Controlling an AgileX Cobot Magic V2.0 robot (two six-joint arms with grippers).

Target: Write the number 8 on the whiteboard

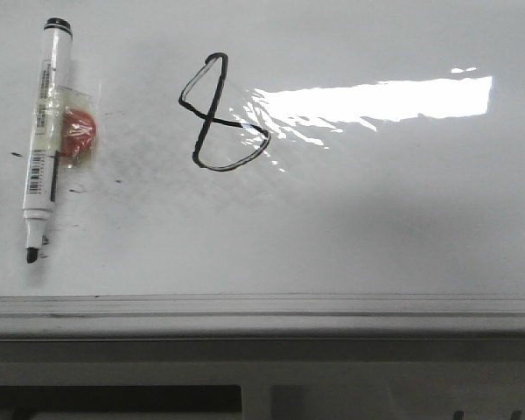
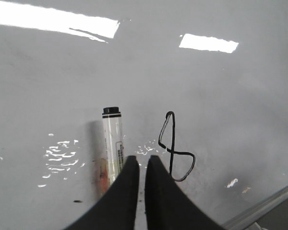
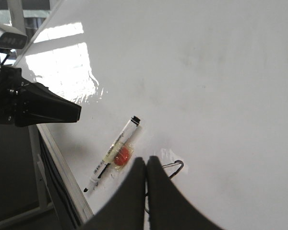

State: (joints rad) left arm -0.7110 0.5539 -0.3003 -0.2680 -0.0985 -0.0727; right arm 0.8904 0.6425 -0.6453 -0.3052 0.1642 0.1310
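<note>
Both claws (image 2: 142,165) (image 3: 146,167) nearly closed, holding nothing.

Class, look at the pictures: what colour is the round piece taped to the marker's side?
Red-orange, under clear tape on the white marker; clearest in the front view.

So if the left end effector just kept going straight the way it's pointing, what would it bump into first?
Probably the whiteboard itself. The left end effector points down at the bare strip between the marker and the number 8, fingers nearly together. Its height above the board is unclear.
</note>
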